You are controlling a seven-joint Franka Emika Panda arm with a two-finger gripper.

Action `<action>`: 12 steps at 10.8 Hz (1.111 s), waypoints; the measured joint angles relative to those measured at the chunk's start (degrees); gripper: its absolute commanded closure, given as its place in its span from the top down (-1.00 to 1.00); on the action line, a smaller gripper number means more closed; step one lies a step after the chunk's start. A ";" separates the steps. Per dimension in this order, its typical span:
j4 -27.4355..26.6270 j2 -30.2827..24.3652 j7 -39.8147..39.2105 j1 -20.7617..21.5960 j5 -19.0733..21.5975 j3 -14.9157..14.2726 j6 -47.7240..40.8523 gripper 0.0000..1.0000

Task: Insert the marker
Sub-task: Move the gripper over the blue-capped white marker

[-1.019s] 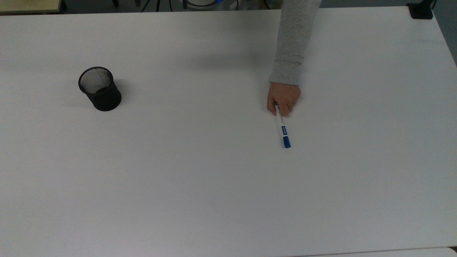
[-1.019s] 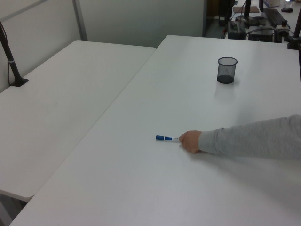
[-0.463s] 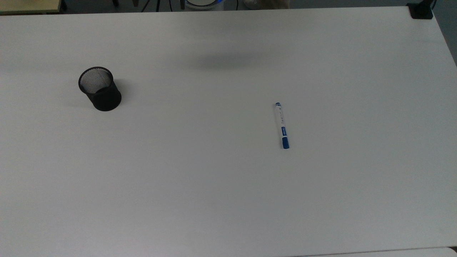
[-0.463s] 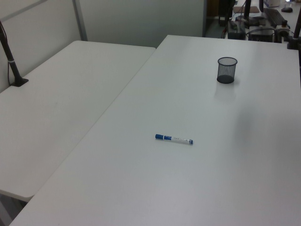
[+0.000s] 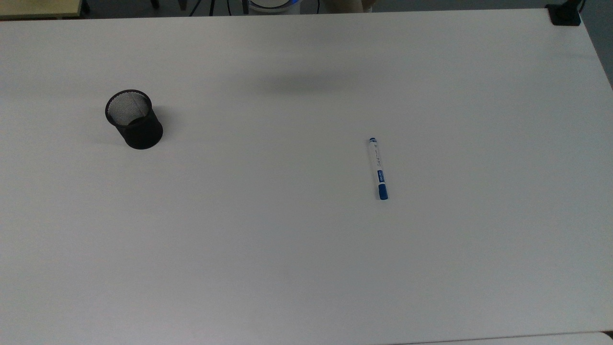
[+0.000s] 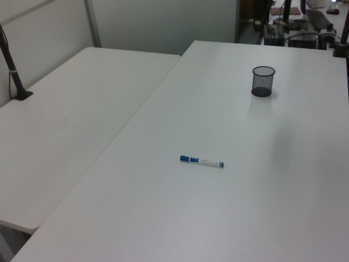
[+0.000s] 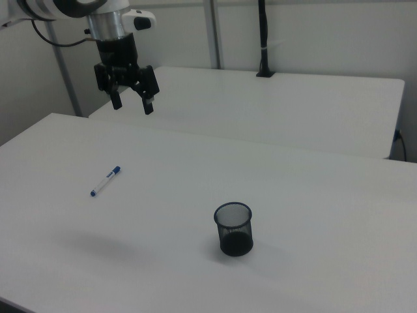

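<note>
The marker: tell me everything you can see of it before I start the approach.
The marker is slim, with a white barrel, a blue cap, a blue label band and a small blue end tip. It looks like plastic. It lies flat on the white table, capped, its cap toward the top view's bottom edge. Nothing touches it but the tabletop. The black mesh cup stands far off, and the hand hangs open above the table.

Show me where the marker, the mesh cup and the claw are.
marker (image 5: 377, 167), top view, middle of the white barrel
mesh cup (image 7: 234, 229), right view, its outer wall
claw (image 7: 132, 105), right view, midway between its open fingertips
</note>
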 measured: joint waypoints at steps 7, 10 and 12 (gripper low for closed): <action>-1.00 6.31 2.17 8.02 1.54 0.87 7.10 1.00; -1.85 10.62 8.97 12.86 1.54 0.96 13.90 0.87; -2.20 14.65 14.71 15.58 1.54 1.00 19.42 0.78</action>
